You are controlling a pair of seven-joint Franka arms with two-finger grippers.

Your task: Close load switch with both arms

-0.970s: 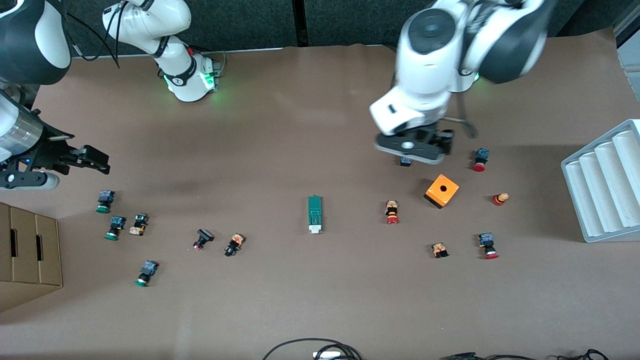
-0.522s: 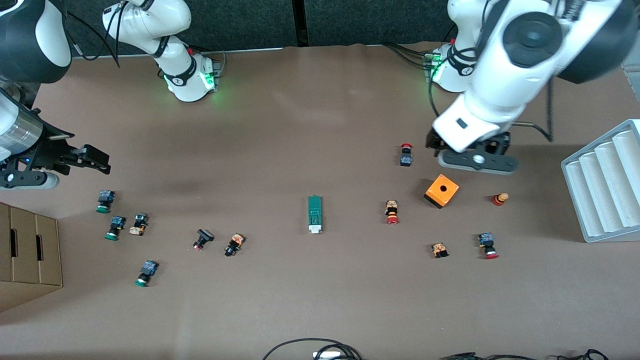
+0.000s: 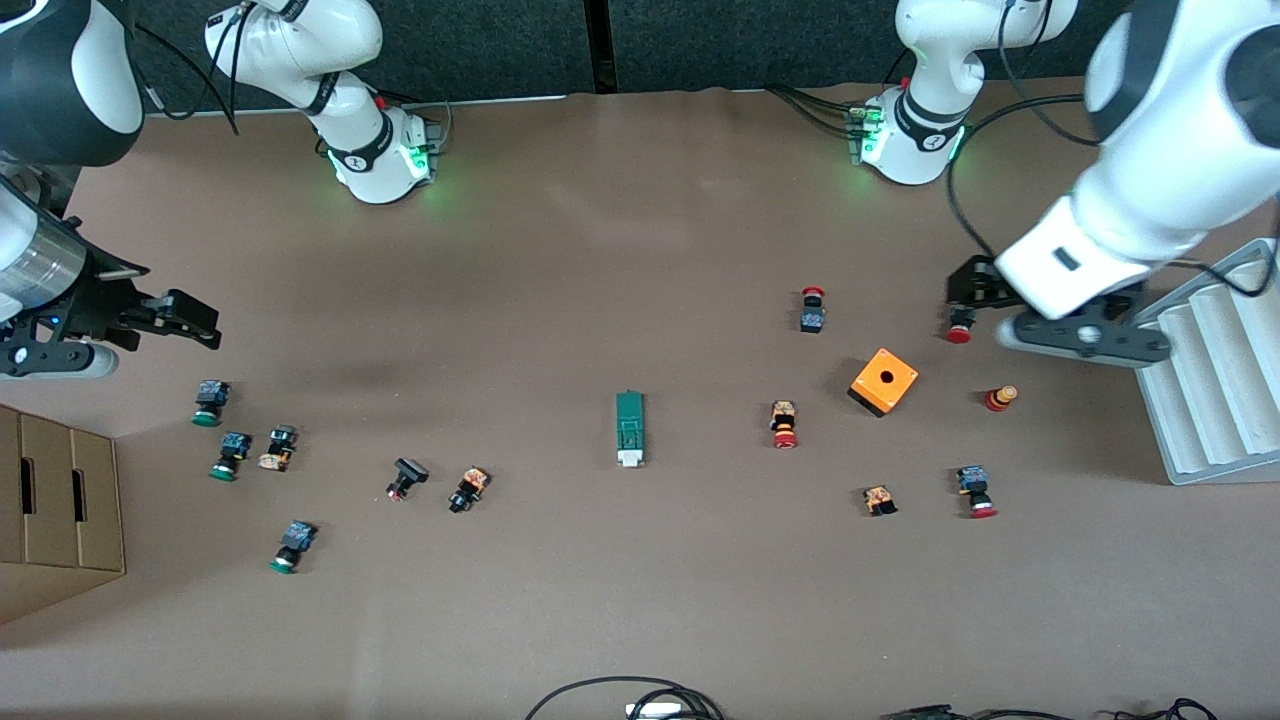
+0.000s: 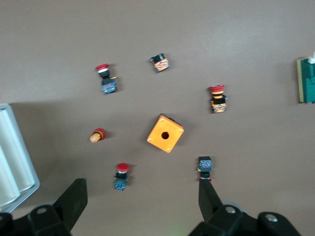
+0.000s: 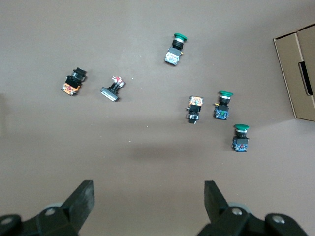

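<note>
You only get the load switch [image 4: 307,81] partly in the left wrist view, cut by the frame edge. Cardboard box [image 3: 55,510] and white ridged tray [image 3: 1215,390] run off the front view. Left arm hides most of one red button [image 3: 960,331].

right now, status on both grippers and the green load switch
Left gripper open, empty, over red-capped button. Right gripper open, empty, above green-capped buttons. Narrow green load switch untouched mid-table, nothing touching it.

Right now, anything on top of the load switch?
Nothing: the load switch lies bare on the table. The left gripper hangs near the white tray, the right gripper near the cardboard box. Underside hidden.
</note>
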